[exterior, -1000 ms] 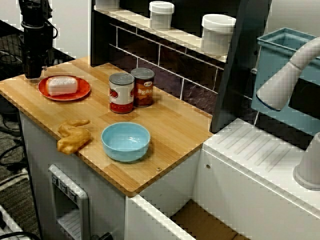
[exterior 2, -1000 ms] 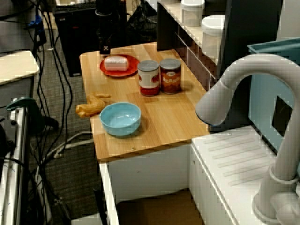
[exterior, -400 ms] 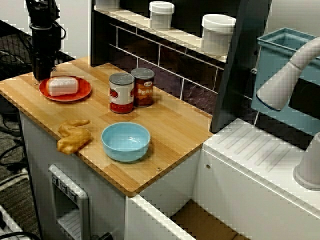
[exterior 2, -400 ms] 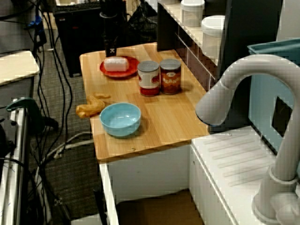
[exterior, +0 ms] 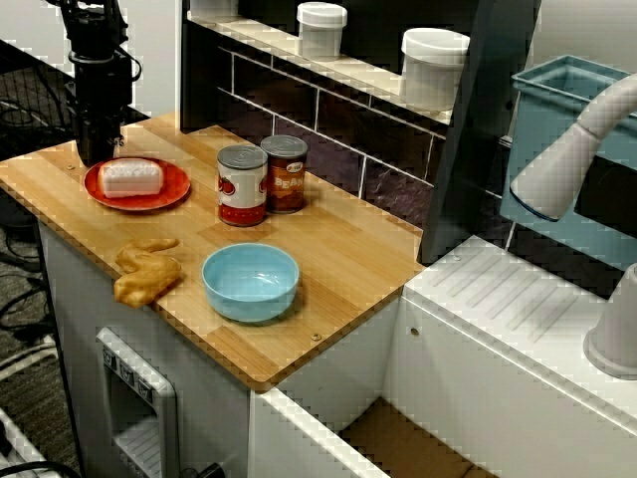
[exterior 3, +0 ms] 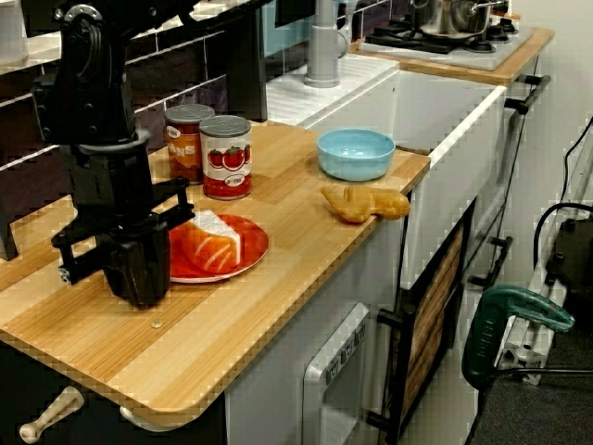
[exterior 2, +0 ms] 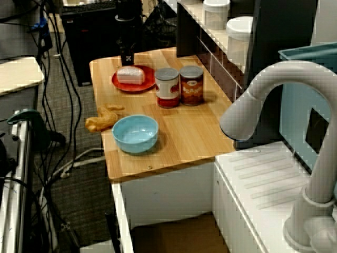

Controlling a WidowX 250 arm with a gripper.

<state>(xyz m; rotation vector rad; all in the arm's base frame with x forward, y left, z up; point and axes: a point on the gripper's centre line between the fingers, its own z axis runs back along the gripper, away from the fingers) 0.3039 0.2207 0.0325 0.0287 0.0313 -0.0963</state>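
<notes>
One tin shows red tomatoes. The red plate holds a fish piece. The jaws sit at its rim; I cannot tell if they grip it.

Crowded at the outer end of the table, open toward the sink unit.
Blocked at the outer corner by the end effector, down at the rim of the red plate; along the tiled wall by the tomato can and a second can; at the front edge by the blue bowl and a yellow toy. Passable between plate and cans, between cans and bowl, and over the bare wood beyond. Capped at the wall by a shelf of white jars.
</notes>
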